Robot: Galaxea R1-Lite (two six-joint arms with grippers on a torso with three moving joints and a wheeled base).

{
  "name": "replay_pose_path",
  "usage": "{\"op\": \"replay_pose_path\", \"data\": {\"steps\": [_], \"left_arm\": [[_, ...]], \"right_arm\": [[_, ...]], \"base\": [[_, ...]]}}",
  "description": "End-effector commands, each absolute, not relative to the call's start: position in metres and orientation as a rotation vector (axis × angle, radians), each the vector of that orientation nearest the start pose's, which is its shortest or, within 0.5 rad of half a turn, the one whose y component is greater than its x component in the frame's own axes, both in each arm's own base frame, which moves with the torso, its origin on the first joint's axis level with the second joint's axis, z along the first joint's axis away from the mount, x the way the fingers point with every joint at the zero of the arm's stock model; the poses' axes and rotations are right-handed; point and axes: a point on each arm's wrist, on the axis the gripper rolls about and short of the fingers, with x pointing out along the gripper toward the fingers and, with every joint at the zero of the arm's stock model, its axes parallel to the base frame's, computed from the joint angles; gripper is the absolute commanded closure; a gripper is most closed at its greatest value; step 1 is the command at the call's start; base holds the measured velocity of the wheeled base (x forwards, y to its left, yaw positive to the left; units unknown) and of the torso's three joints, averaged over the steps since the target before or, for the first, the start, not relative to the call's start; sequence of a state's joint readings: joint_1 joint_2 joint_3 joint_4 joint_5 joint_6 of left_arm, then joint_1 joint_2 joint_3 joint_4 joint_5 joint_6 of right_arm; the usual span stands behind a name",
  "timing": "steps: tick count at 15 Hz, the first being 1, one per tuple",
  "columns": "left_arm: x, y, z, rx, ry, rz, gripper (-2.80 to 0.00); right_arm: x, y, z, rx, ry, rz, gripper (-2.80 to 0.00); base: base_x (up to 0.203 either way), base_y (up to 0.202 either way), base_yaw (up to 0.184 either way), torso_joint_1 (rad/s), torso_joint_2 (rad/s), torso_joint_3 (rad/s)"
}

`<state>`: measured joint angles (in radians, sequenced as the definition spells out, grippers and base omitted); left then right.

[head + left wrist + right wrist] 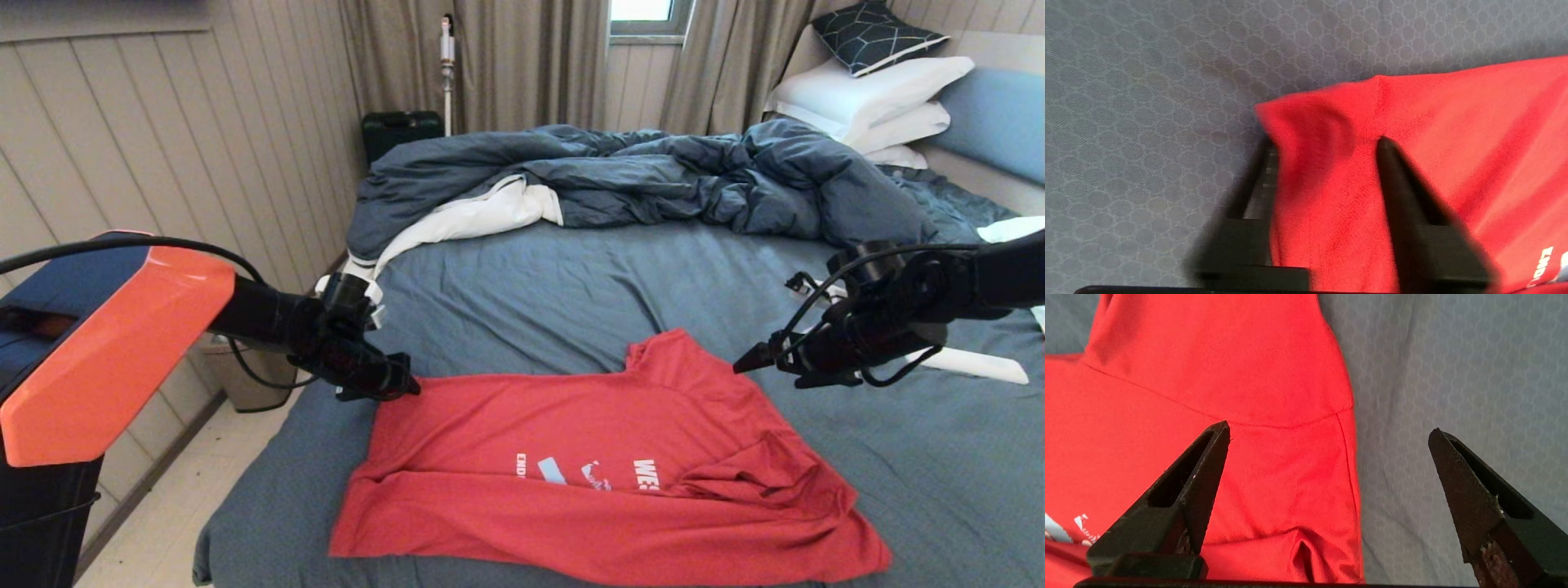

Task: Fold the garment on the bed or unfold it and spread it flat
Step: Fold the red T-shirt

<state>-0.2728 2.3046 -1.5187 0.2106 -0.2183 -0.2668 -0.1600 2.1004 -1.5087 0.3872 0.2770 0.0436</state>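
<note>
The T-shirt (588,465) is laid across the near part of the bed (571,278), chest lettering showing, one side doubled over into a rumpled fold toward the right, a long side running close to the near edge of the mattress. At its far left corner the cloth is bunched up between the two fingers of the left hand (1327,163), which are partly drawn in around it; whether a firm pinch has been made cannot be told. At the far right, by the sleeve, the right hand (1327,437) is held spread wide, one fingertip over the red cloth and the other over the sheet, the shirt's edge running between them and nothing gripped.

The risks are judged as follows. Should the left corner be lifted before the fingers are fully pressed on it, the cloth could slide out. With only one corner held, the shirt could be dragged askew and the fold on the right deepened. The sheet might be pinched along with the shirt by either hand.

Behind, a blue duvet (653,175) is heaped, with white pillows (865,102) at the headboard. The lettering is partly swallowed by the fold, and a white object (980,365) behind the right arm cannot be identified.
</note>
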Motion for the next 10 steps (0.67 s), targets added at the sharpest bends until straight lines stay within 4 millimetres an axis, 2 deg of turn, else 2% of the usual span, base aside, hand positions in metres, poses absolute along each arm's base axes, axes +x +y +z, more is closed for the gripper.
{"op": "replay_pose_path", "data": {"steps": [1,7,10], "left_arm": [[0.415,-0.121,0.069,-0.217,1.055,-0.311,0.00],[0.414,-0.121,0.072,-0.242,1.055,-0.305,0.00],[0.415,-0.121,0.072,-0.246,1.053,-0.304,0.00]], "right_arm": [[0.393,-0.056,0.140,0.251,0.957,0.090,-2.80],[0.407,-0.048,0.129,0.247,0.964,0.108,-2.80],[0.424,-0.033,0.115,0.239,0.927,0.119,-2.80]], "base": [[0.000,0.000,0.000,0.000,0.00,0.000],[0.000,0.000,0.000,0.000,0.00,0.000],[0.000,0.000,0.000,0.000,0.00,0.000]]}}
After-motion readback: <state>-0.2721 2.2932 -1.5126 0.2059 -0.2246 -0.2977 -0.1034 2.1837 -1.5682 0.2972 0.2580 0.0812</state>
